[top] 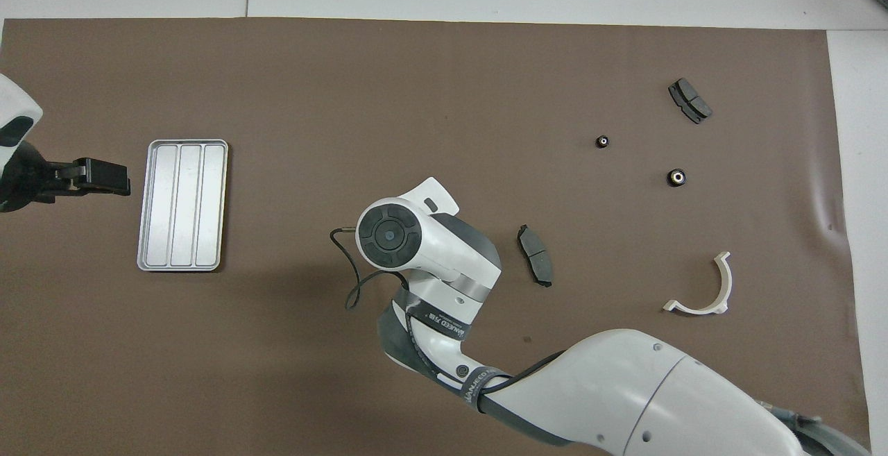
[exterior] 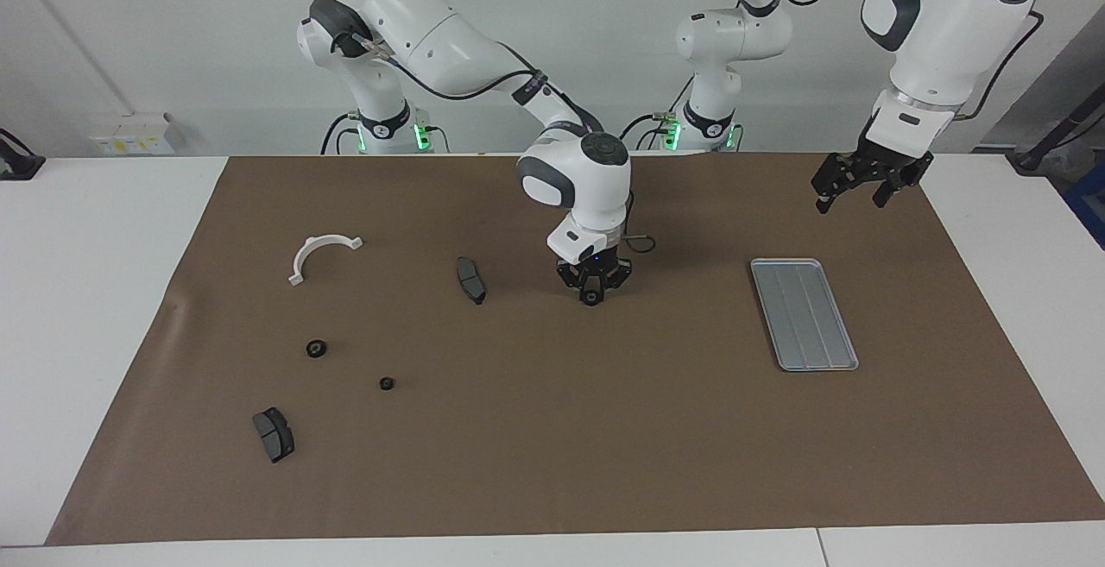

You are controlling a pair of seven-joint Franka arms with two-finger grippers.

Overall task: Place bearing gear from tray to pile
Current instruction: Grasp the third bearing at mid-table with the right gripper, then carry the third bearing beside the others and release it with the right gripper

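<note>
The tray [exterior: 805, 314] holds nothing now. The right hand [exterior: 591, 294] is low over the counter [exterior: 535, 455] between the tray and the pile, clenched on 1 small black gear [exterior: 590, 298]. The left hand [exterior: 850, 192] waits, spread wide, up over the counter near the tray. The gear is not yet with the pile [exterior: 345, 360].

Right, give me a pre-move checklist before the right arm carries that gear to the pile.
1. Right gripper closed around the black gear: ok.
2. Gear lifted off the mat: cannot tell.
3. Tray emptied: ok.
4. Way to the pile: ok, bare mat lies between.
5. Pile gears and sit apart with bare mat between: ok.
6. Left gripper open, waiting above the mat near the tray: ok.
</note>
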